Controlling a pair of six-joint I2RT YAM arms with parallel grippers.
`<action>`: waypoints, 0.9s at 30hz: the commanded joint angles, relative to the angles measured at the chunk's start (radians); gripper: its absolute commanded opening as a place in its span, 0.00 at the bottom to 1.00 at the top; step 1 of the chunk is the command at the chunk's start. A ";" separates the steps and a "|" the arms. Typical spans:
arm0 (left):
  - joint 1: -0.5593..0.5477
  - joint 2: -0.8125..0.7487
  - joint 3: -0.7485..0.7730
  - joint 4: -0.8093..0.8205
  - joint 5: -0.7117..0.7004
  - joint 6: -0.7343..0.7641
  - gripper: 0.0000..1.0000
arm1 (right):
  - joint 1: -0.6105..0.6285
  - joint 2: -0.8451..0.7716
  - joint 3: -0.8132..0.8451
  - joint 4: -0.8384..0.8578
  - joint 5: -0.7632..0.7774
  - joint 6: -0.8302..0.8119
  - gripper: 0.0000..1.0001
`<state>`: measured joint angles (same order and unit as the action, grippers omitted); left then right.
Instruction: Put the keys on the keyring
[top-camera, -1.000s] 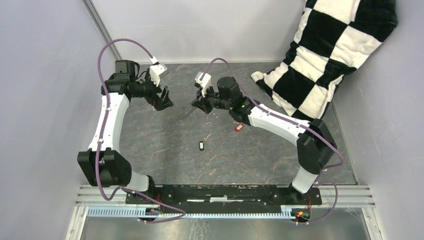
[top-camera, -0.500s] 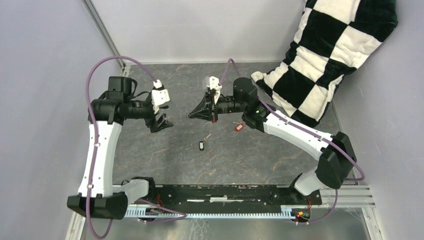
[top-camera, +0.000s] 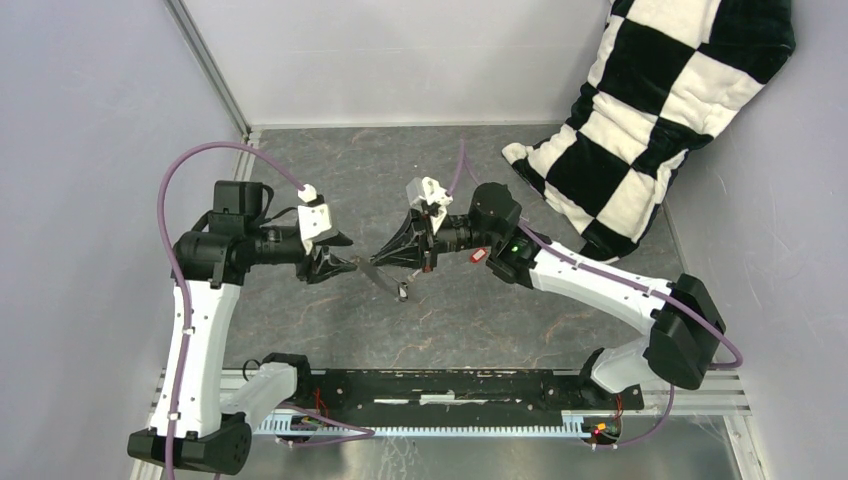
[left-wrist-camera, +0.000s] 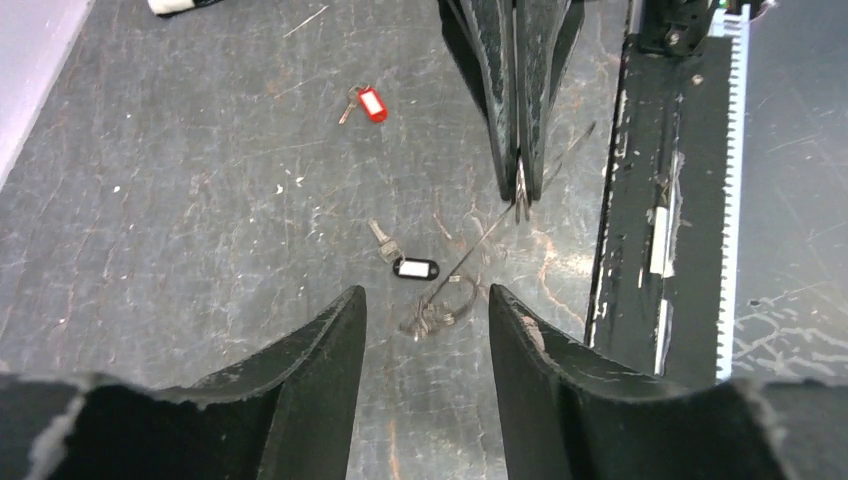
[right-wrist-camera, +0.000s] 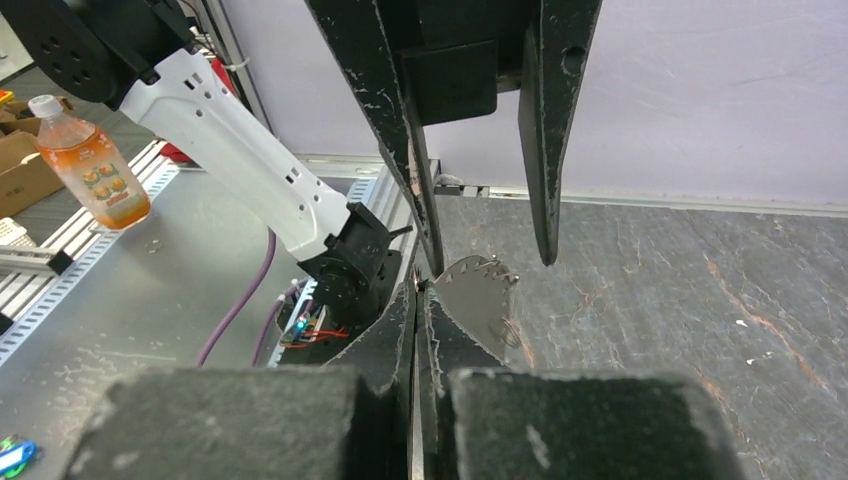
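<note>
The keyring (top-camera: 386, 280), a thin grey plate with a jagged fringe (left-wrist-camera: 440, 310), hangs above the table's middle, and my right gripper (top-camera: 373, 262) is shut on its edge (right-wrist-camera: 480, 292). My left gripper (top-camera: 345, 265) faces it from the left. It is open, and the ring's fringed end lies between its fingertips (left-wrist-camera: 352, 300) without a grip. The black key (top-camera: 403, 291) with a pale label (left-wrist-camera: 415, 268) lies on the table just under the ring. The red key (top-camera: 478, 254) lies further back (left-wrist-camera: 372, 103), beside the right forearm.
A black-and-white checkered cushion (top-camera: 660, 110) leans in the back right corner. The black mounting rail (top-camera: 440, 385) runs along the near edge. An orange drink bottle (right-wrist-camera: 95, 165) stands off the table. Grey walls close in the left, back and right.
Both grippers have come toward the near edge and together over the table's middle. The right one carried the keyring up over the black key. The left jaws have narrowed around the ring's end.
</note>
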<state>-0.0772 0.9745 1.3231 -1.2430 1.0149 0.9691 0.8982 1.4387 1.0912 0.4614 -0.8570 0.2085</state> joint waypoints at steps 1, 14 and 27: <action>-0.020 -0.031 -0.002 0.012 0.064 -0.092 0.52 | 0.035 -0.043 -0.007 0.098 0.110 0.010 0.00; -0.022 -0.153 -0.071 0.158 -0.089 -0.100 0.82 | 0.084 -0.083 -0.033 -0.023 0.448 -0.079 0.00; -0.021 -0.101 -0.098 0.158 -0.005 -0.073 0.55 | 0.090 -0.054 -0.034 0.008 0.329 -0.050 0.00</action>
<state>-0.0971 0.8276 1.1988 -1.0924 0.9527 0.9043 0.9821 1.3922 1.0489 0.3962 -0.4919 0.1532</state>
